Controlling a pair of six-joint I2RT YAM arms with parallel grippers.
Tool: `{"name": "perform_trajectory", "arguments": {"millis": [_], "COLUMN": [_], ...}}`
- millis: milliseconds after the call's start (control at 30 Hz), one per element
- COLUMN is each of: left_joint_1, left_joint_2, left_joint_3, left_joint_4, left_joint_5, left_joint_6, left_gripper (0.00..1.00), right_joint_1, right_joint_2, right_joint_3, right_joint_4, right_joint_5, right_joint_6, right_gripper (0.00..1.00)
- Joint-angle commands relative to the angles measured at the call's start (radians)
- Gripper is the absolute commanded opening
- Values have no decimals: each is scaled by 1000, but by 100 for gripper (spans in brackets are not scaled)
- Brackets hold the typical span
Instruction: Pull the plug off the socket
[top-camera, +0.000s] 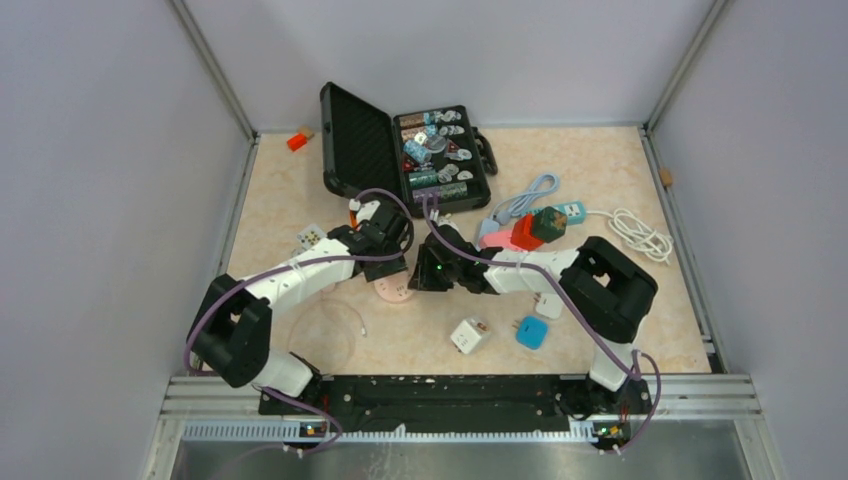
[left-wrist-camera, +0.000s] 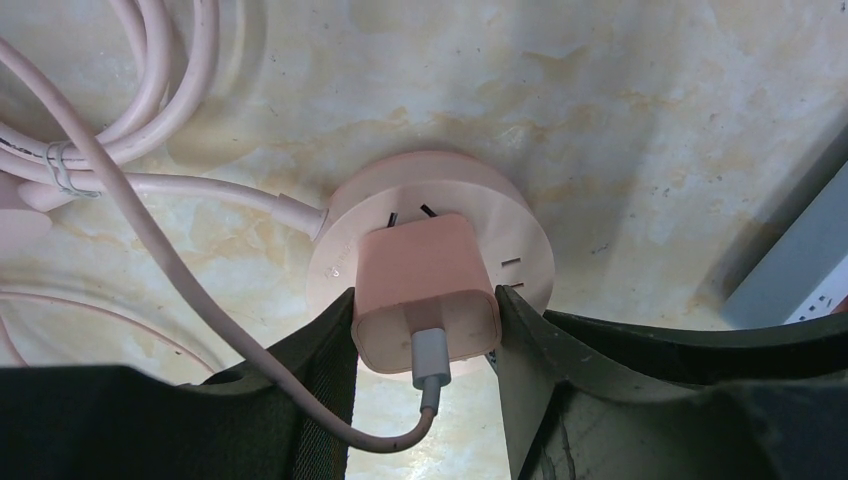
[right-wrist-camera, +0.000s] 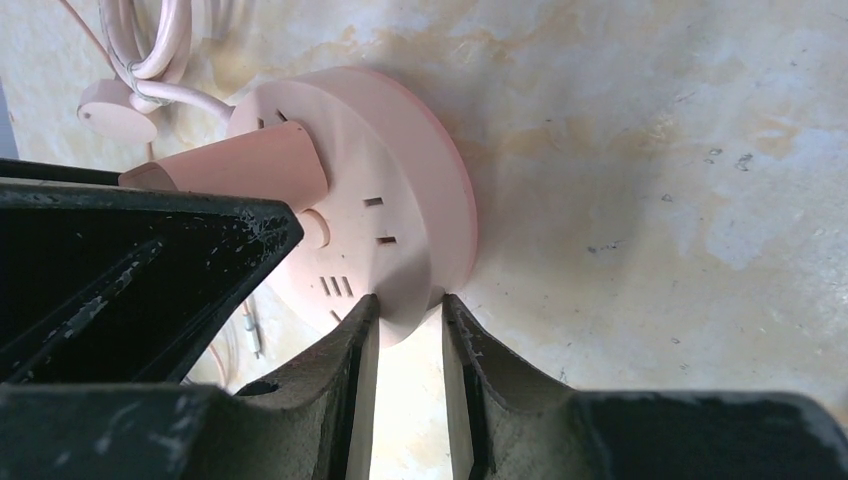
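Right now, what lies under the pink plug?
The round socket, resting on the table. The plug covers the slots it fills, so its pins are hidden. The left hand pinches the plug; the right hand's jaws are part open around the socket's edge.

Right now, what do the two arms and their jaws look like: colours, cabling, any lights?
Both the left arm and right arm have white links between bulky black joint housings. Purple cables run along each in loose loops. A small green light glows near the right wrist. The jaws are matt black and wedge-shaped, with pale scuffs.
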Motion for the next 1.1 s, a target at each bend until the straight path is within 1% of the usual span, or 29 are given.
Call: {"name": "perform_trajectory", "arguments": {"millis": [0,33,100,200,333,433,467,500,633,767,833,967,1067], "left_joint_1": [-3,-3,-3,-3,-2,-1,-1,-1,-1,-3,-3,-2,3], "left_joint_2": [-22,-16,0,29,57,64,66,65,55,48,40,19,13], "left_joint_3": [3,3,14,25,32,39,41,44,52,80,91,92,90], "left_joint_4": [27,25,9,-11,-13,-10,-10,-10,-12,-49,-61,-64,-39], "left_joint_5": [12,-2,-36,-80,-108,-127,-130,-135,-140,-115,-80,6,77], "left_joint_6": [19,22,23,10,-16,-30,-35,-39,-43,-27,-14,7,69], "left_gripper": [38,41,51,62,71,73,72,70,51,39,36,32,28], "right_joint_1": [4,3,2,-3,-6,-11,-12,-12,-19,-19,-20,-19,-20], "right_joint_2": [45,45,44,47,47,48,48,46,49,56,70,91,85], "right_joint_3": [33,36,37,31,22,19,19,20,18,19,32,34,29], "right_joint_4": [8,7,12,16,25,27,28,29,28,13,-14,-16,-16], "right_joint_5": [6,6,3,-2,-6,-13,-14,-14,-15,-6,1,0,-18], "right_joint_6": [-19,-20,-19,-15,-5,-4,-3,-4,-3,2,6,21,36], "right_gripper": [27,27,28,28,29,29,29,30,30,28,26,23,19]}}
